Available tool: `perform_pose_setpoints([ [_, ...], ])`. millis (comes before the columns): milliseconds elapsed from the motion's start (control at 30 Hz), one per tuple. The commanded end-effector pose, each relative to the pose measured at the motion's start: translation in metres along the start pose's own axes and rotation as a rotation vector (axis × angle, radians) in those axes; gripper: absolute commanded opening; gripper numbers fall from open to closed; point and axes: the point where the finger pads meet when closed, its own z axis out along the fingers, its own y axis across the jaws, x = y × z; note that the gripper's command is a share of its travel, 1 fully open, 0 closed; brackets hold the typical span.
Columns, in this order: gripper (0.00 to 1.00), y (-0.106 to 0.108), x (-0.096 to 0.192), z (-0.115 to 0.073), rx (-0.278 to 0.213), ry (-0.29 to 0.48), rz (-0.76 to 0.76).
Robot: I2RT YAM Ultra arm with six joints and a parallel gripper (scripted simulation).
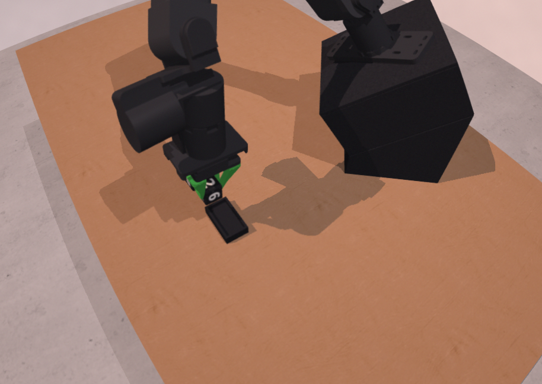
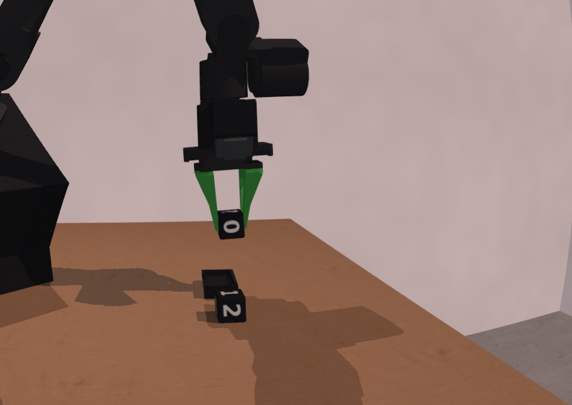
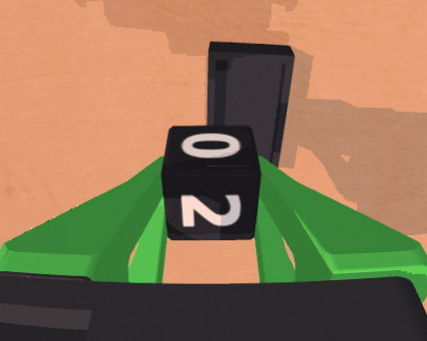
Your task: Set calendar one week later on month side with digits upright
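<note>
My gripper (image 2: 229,227) is shut on a black number cube (image 2: 229,225) and holds it well above the table. The cube shows 0 in the exterior view, 0 and 2 in the wrist view (image 3: 212,182), and 2 and 6 in the top view (image 1: 212,190). The black tray (image 1: 226,218) (image 3: 251,99) lies flat on the table below and just ahead of the fingers, and its visible part is empty. A second cube (image 2: 229,305), with 1 on top and 2 on its front, stands at the tray's (image 2: 218,279) near end. I cannot tell whether it is inside the tray. It is hidden in the other two views.
A large black block (image 1: 394,104) carrying the arm's base stands at the back right of the brown mat. The mat's edge and grey floor lie to the left and right.
</note>
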Motion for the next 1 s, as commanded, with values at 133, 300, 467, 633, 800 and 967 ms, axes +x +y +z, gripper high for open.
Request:
perform_pose_setpoints([
  [133,0.26,0.000,-0.001,-0.046,0.019,-0.013,-0.001],
  [300,0.26,-0.017,0.002,-0.040,0.066,-0.023,-0.028],
  [467,0.26,-0.014,0.000,-0.043,0.055,-0.021,-0.022],
  [633,0.26,-0.014,0.001,-0.043,0.055,-0.020,-0.031],
  [800,0.26,-0.006,0.005,-0.041,0.052,-0.017,-0.094],
  [967,0.26,-0.005,0.012,-0.040,0.054,-0.012,-0.265],
])
